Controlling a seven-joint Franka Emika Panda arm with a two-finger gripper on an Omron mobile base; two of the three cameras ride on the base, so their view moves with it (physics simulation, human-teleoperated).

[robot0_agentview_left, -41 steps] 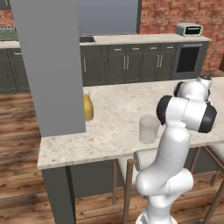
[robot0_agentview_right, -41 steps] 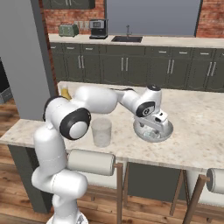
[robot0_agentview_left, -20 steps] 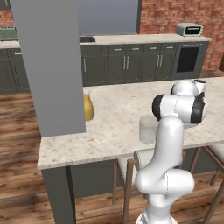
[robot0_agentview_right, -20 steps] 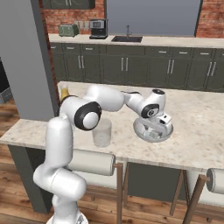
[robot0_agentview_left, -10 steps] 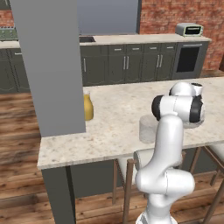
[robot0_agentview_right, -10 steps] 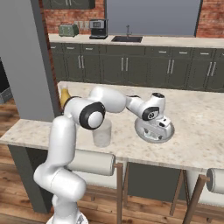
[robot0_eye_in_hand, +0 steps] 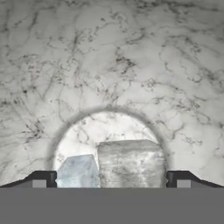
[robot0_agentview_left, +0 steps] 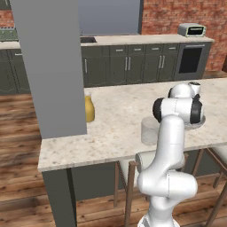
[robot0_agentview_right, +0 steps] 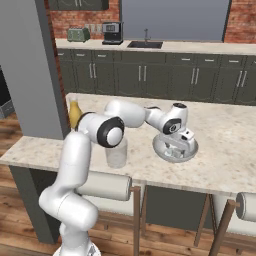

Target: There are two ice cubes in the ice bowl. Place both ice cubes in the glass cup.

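Two cubes [robot0_eye_in_hand: 130, 162] lie on the bowl [robot0_agentview_right: 162, 151] floor, near the counter's front edge. The gripper [robot0_eye_in_hand: 109, 179], jaws wide and empty, straddles them. Centre on the larger cube alone, then close. The cup [robot0_agentview_right: 117, 152] waits just beside.

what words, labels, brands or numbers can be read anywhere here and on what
None: no legible text on anything in these pictures.
The toaster and coffee machine on the back counter carry no readable marking at this size.
The yellow jug, glass cup, ice bowl, ice cubes and open gripper are plain.
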